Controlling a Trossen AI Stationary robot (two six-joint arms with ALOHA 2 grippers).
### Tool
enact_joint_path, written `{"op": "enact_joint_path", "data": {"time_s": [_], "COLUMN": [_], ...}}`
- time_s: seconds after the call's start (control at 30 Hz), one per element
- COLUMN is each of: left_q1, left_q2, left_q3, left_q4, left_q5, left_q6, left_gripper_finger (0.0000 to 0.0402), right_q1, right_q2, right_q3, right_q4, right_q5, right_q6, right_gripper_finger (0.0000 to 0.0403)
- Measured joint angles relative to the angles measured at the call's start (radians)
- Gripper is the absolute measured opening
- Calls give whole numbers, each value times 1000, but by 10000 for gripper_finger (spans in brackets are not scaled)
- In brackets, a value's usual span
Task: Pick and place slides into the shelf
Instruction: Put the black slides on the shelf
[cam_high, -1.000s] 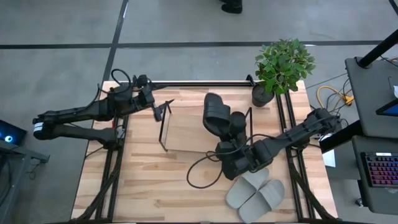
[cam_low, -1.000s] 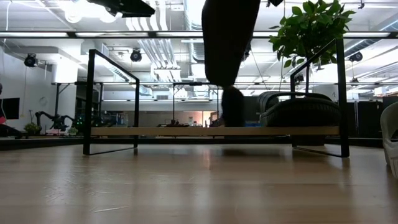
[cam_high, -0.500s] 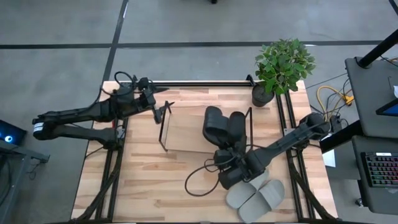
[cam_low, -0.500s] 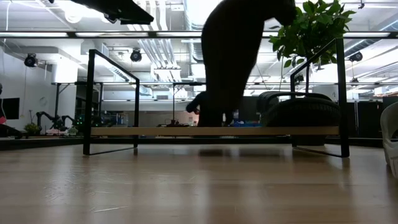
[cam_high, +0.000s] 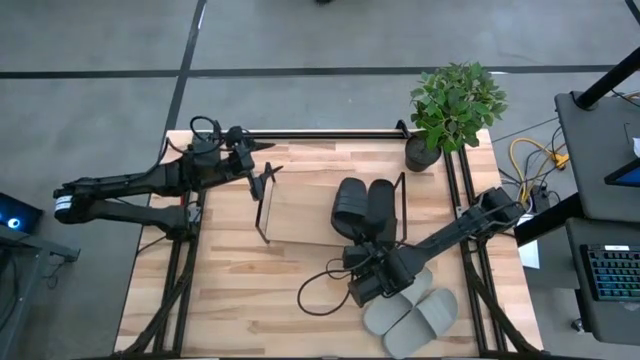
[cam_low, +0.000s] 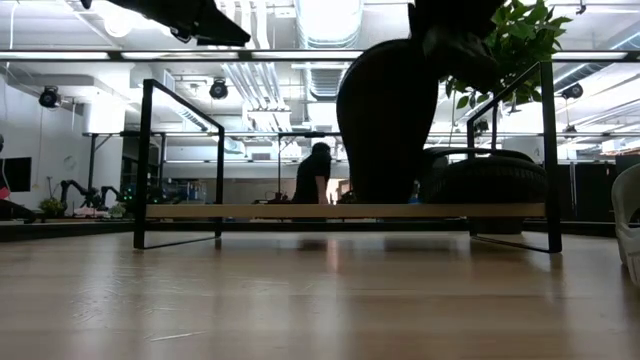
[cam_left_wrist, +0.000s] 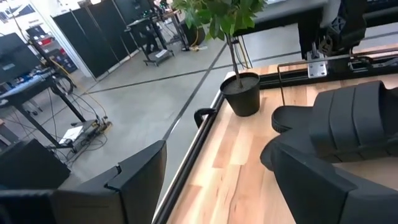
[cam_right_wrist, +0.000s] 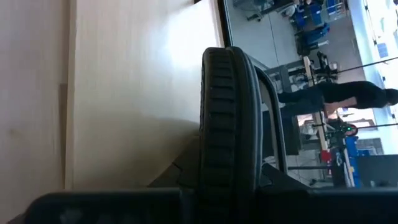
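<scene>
Second black slide going onto the shelf, with risk at the release.

The right claw (cam_high: 362, 252) is clenched on a black slide (cam_high: 349, 203) that sits on the shelf (cam_high: 300, 210), touching the other black slide (cam_high: 379, 200) at the plant-side end. Letting go while it is tilted could tip it against its neighbour or off the board's near edge. The grey slides (cam_high: 410, 312) lie on the worktop (cam_high: 230, 300) below the shelf. The left claw (cam_high: 262, 176) hangs released by the shelf's far end.
</scene>
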Motion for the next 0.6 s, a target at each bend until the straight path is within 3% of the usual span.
{"op": "enact_joint_path", "data": {"time_s": [0.6], "left_q1": [1], "left_q2": [4], "left_q3": [0], "left_q4": [1], "left_q5": [1], "left_q6": [0], "left_gripper_finger": [270], "right_q1": [0], "right_q2": [31], "right_q3": [-1], "right_q4": [41], "right_q5": [-44], "right_q6": [9], "right_gripper_finger": [38]}}
